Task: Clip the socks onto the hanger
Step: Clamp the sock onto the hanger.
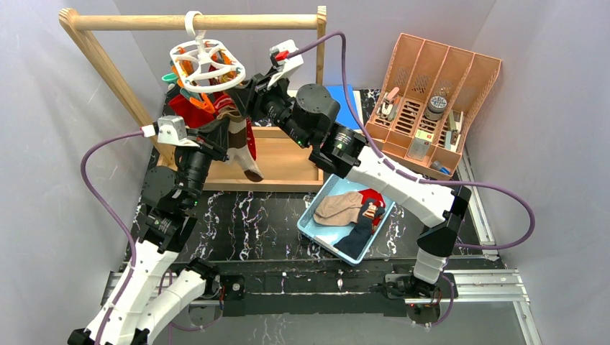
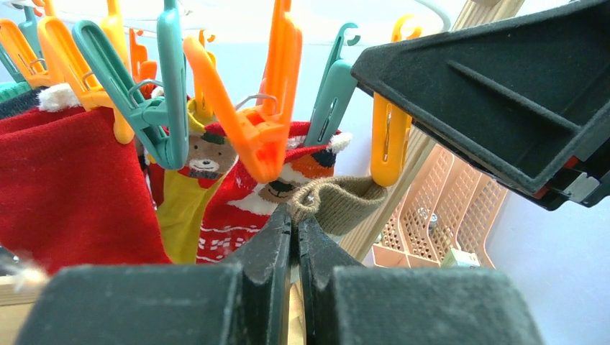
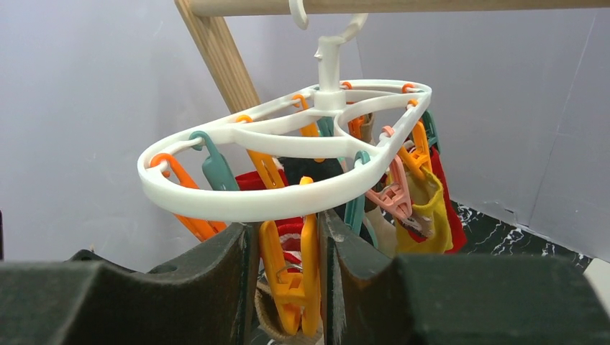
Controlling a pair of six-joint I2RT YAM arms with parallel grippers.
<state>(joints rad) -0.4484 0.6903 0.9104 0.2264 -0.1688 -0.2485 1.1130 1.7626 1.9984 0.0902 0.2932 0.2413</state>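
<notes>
Closest to my bases, the blue tray [image 1: 311, 224] holds the loose socks [image 1: 344, 208] not yet hung. Further out, my left gripper [image 2: 293, 219] is pressed together on the cuff of the tan sock [image 2: 342, 203], lifting it to the clips; the rest of it hangs below. My right gripper [image 3: 288, 230] is closed around the orange clip [image 3: 291, 287], one finger on each side, just under the rim of the hanger [image 3: 216, 198]. From the left wrist, that clip's lower end only touches the edge of the cuff, and I cannot tell whether fabric is inside its mouth. If I let the clip go now, I judge it may bite a thin fold or nothing, and the sock would drop once my left pinch opens. My hold on the cuff is small, so a tug could pull it free. The hanger hangs by its hook from the wooden rail [image 1: 194, 21] and sits tilted, so pushing sideways could swing it away or disturb the red sock [image 2: 65, 187] and the others already clipped.
</notes>
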